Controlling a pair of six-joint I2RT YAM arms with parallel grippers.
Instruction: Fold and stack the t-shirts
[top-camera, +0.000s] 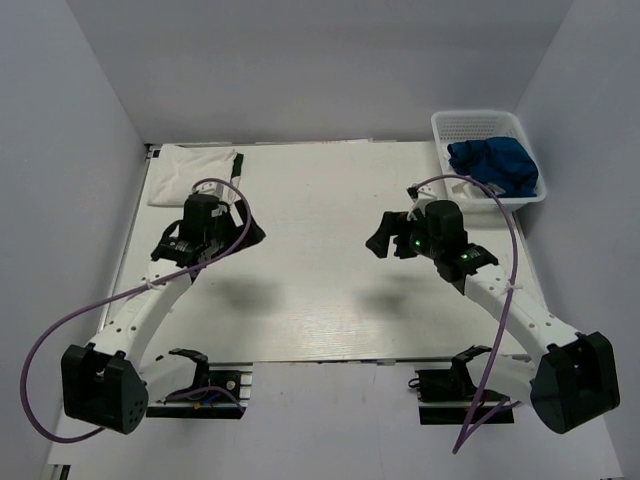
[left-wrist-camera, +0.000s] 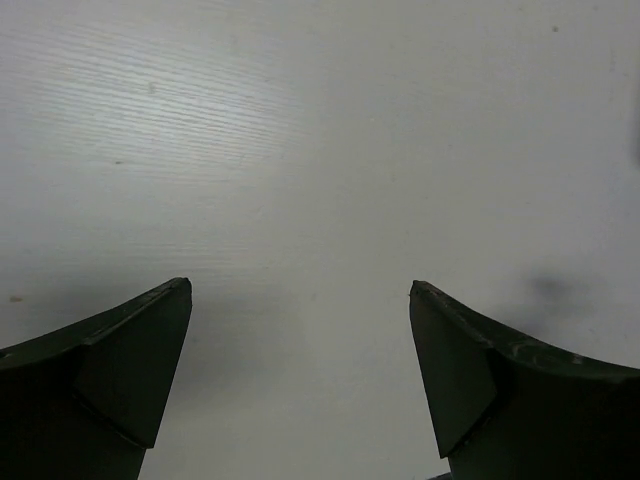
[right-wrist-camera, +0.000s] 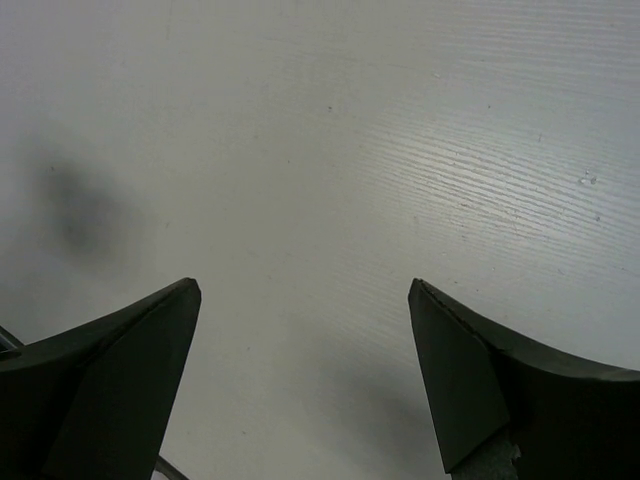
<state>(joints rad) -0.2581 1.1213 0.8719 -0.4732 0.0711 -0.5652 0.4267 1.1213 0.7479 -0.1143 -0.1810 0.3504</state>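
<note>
As I look across from the left, I see a folded white t-shirt lying flat at the far left corner of the table, close to the wall. Just nearer to me than that shirt, and apart from it, the left gripper hangs above the tabletop. Its jaws are spread wide and it holds nothing; its wrist camera shows only pale wood grain between the two dark fingers. Toward the middle right, the right gripper hovers over the table in the same way, jaws fully apart and gripping nothing. Beyond it, at the far right corner, stands a white mesh basket, and a royal blue t-shirt lies crumpled inside it, bunched toward its right side.
</note>
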